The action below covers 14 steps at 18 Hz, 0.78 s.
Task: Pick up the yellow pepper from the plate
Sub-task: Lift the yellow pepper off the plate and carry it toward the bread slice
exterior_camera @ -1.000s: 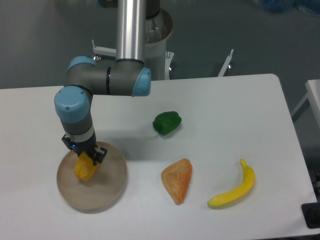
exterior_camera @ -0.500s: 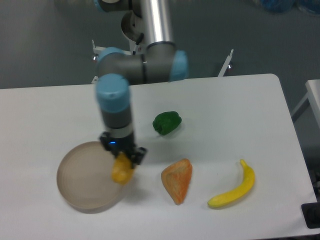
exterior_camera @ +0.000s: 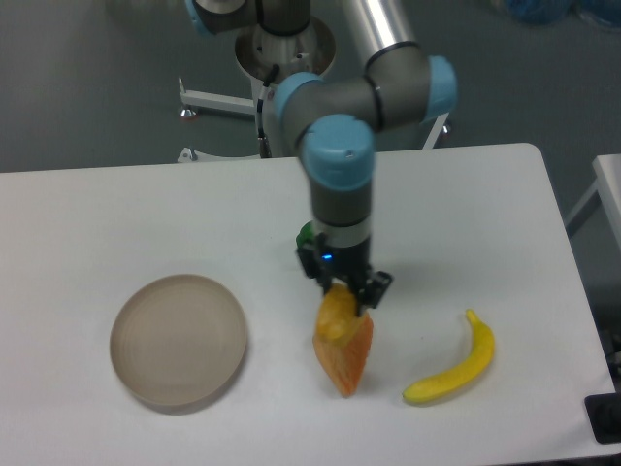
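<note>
white table [exterior_camera: 146, 214]; pincer [exterior_camera: 343, 291] grips yellow pepper [exterior_camera: 337, 316]; no writing legible.

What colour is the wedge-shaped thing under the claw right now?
Orange, the wedge-shaped item, seen in the fixed camera view, below the claw.

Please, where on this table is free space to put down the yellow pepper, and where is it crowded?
Free: the plate itself, the bare table behind it, and the right rear corner. Crowded: under the gripper holding the yellow pepper, with the orange wedge, green pepper and banana nearby.
</note>
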Each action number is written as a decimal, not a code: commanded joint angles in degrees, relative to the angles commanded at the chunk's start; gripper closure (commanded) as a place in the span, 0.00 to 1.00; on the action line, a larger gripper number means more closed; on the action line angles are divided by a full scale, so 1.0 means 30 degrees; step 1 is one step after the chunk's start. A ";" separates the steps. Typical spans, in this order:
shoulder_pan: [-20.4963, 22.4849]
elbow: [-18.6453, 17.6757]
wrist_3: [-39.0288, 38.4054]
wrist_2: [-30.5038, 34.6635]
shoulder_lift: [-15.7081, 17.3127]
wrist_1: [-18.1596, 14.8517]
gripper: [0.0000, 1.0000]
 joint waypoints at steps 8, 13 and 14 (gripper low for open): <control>0.0090 0.0293 0.0703 0.0117 -0.0176 0.0059 0.56; 0.0090 0.0293 0.1053 0.0117 -0.0235 0.0088 0.56; 0.0090 0.0293 0.1171 0.0117 -0.0235 0.0088 0.56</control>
